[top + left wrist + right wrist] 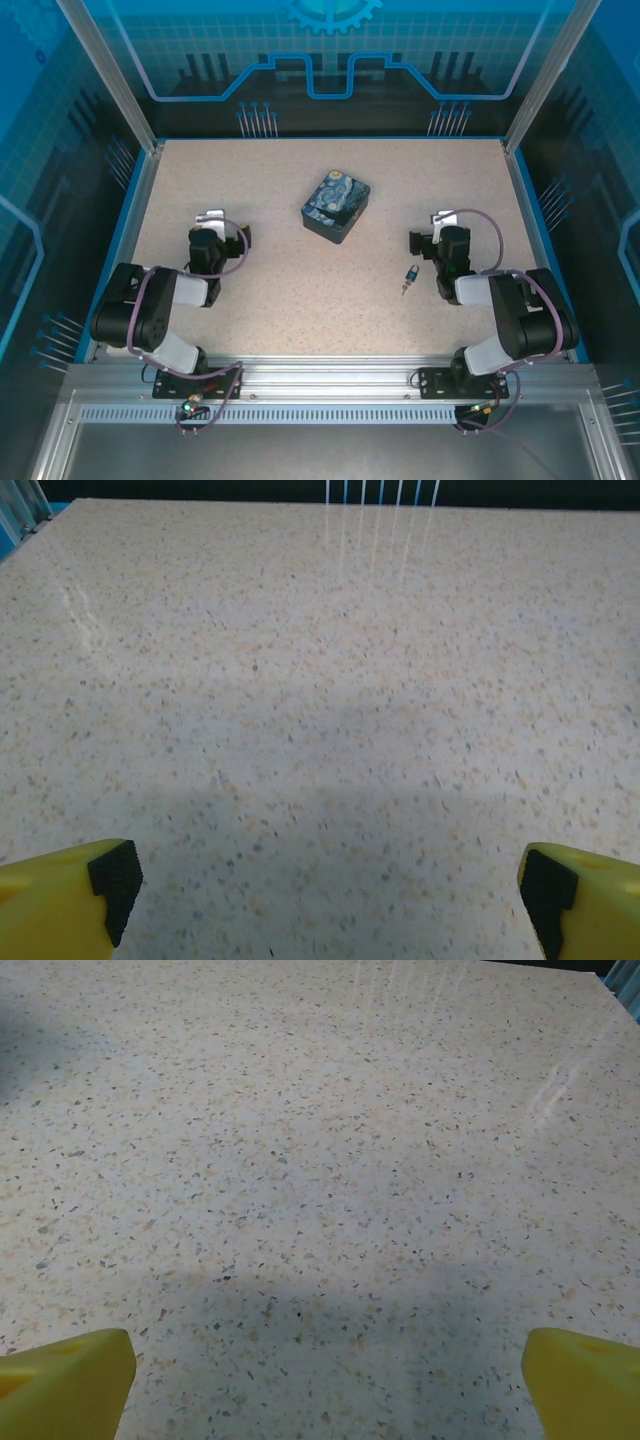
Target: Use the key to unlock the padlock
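Note:
The tiny padlock (pixel 412 271), with its dark bluish body, lies on the speckled table right of centre. The slim key (pixel 405 288) lies right at its near end; I cannot tell whether they touch. My right gripper (pixel 432 228) hovers just right of and slightly beyond them, open and empty. My left gripper (pixel 228 225) stands open and empty over the left half, far from both. In the wrist views the left gripper (pixel 330 890) and right gripper (pixel 328 1370) show yellow fingertips (pixel 70 895) (pixel 65 1380) spread wide over bare table.
A dark blue box (pixel 336 206) with a swirly night-sky print sits at the table's middle, between the two grippers and farther back. Blue-edged walls and metal posts (pixel 110 70) fence the table (pixel 300 300) on the sides and back.

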Available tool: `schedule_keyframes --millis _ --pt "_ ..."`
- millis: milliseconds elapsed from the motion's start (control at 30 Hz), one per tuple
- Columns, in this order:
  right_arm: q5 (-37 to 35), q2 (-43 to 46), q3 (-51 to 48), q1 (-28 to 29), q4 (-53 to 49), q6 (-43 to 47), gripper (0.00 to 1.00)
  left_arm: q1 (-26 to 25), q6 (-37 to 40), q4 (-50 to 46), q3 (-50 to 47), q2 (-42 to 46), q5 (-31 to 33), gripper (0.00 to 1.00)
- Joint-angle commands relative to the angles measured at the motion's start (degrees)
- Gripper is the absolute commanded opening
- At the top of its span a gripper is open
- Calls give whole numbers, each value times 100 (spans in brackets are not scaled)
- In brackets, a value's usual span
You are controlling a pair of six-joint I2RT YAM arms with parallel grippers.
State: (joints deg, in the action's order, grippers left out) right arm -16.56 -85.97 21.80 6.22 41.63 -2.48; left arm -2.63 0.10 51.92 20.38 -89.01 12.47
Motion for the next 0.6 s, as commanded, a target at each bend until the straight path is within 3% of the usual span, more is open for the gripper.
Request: schedule_keyframes --millis 0,567 --pt "362 -11 150 -184 444 -8 100 175 -88 -10 182 11 -416 99" --pt "126 -25 158 -51 426 66 100 123 -43 90 134 15 -298 99"
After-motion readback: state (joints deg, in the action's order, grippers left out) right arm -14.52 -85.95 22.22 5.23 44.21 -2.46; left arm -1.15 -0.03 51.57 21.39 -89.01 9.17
